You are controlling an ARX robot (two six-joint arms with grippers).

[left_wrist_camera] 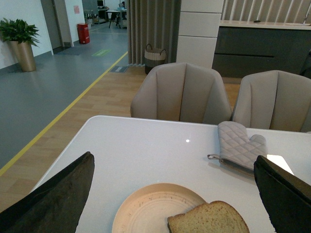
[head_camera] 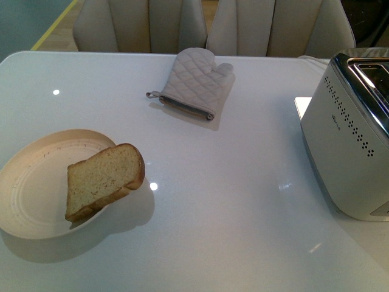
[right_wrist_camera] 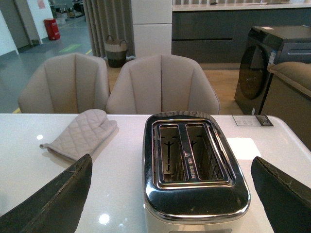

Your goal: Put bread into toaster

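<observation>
The bread (head_camera: 104, 180), a thick tan slice with a brown crust, leans on the right rim of a round cream plate (head_camera: 36, 182) at the front left of the white table. The white toaster (head_camera: 352, 152) with dark dots and a chrome top stands at the right edge. Neither arm shows in the front view. My left gripper (left_wrist_camera: 175, 194) is open and empty short of the plate (left_wrist_camera: 146, 208), with the bread (left_wrist_camera: 209, 219) low between its fingers. My right gripper (right_wrist_camera: 170, 194) is open and empty short of the toaster (right_wrist_camera: 192, 179), whose two slots are empty.
A quilted grey oven mitt (head_camera: 194, 82) lies at the back middle of the table; it also shows in the left wrist view (left_wrist_camera: 238, 145) and the right wrist view (right_wrist_camera: 80, 133). Two beige chairs (head_camera: 206, 24) stand behind the table's far edge.
</observation>
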